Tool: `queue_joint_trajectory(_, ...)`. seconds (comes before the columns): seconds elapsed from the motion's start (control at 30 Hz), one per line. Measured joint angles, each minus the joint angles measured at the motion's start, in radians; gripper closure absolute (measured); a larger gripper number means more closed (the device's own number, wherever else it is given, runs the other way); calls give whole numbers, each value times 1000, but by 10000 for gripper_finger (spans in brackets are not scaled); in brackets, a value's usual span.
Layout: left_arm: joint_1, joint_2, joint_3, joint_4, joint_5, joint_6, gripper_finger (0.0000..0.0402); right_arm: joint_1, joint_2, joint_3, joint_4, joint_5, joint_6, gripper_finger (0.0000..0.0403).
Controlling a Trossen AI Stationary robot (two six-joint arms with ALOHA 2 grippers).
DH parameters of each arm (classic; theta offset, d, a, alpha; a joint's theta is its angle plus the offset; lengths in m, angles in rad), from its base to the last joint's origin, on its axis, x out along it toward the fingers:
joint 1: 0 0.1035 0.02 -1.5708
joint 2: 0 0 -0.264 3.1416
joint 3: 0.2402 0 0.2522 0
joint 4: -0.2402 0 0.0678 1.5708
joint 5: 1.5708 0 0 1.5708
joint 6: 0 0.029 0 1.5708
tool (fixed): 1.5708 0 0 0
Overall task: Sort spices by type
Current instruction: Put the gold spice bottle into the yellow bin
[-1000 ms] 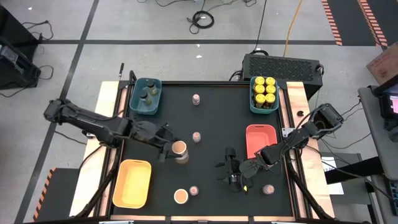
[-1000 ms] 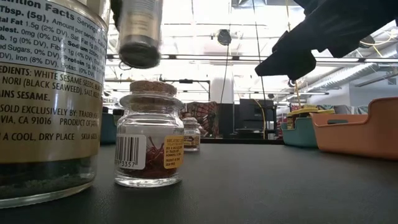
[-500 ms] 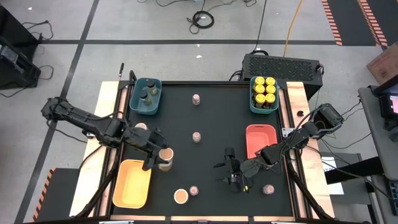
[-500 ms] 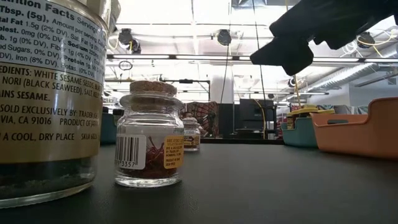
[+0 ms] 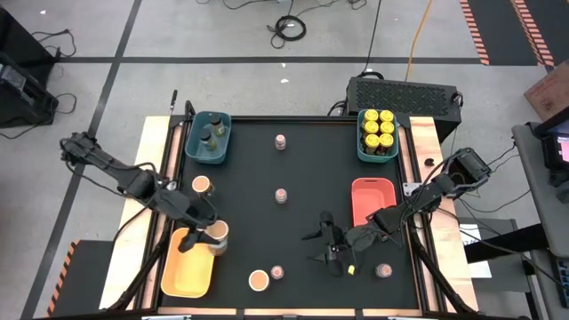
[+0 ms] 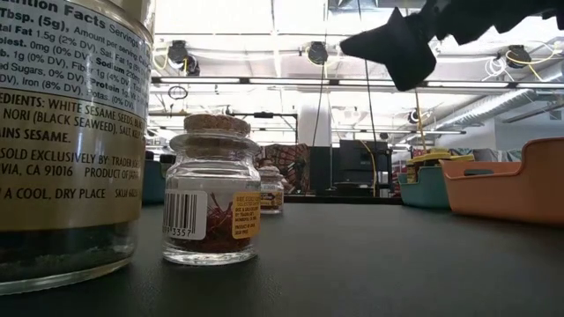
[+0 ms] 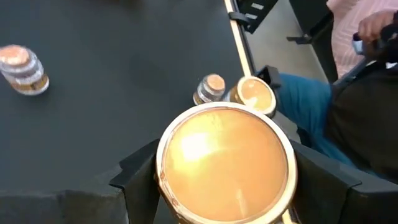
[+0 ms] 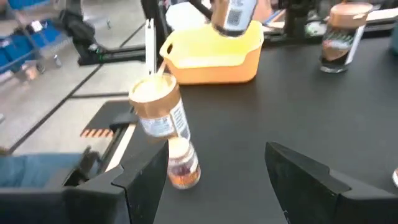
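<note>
While the left pincer hangs at the lower left of the high view, we see it clamped on a tan-lidded jar over the inner edge of the yellow tray. That jar stands upright, long axis vertical, lid up; the left wrist view looks straight down on its round lid between the dark fingers.

We find the right pincer at lower centre-right of the high view, fingers apart and holding nothing, above the black bench.

Other upright jars: a tan-lidded one and a small pinkish-lidded one near the lower edge, another tan lid beside the left rim, yellow-lidded jars in the teal tray at upper right, dark-lidded ones in the teal tray at upper left.
</note>
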Motion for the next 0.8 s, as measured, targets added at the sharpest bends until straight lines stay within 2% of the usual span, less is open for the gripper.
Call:
queue_joint_trajectory(0.2,-81,-47,0,-107,-13,-4,123,0,0,0,56,97,45,142)
queue_joint_trajectory(0.33,-150,-53,-21,-163,-61,-4,123,0,0,0,81,123,97,142)
queue_joint_trajectory(0.57,-238,-54,-98,-159,-139,-55,123,0,0,0,115,149,149,142)
queue_joint_trajectory(0.8,-302,-53,-187,-122,-265,-120,123,0,0,0,138,154,150,142)
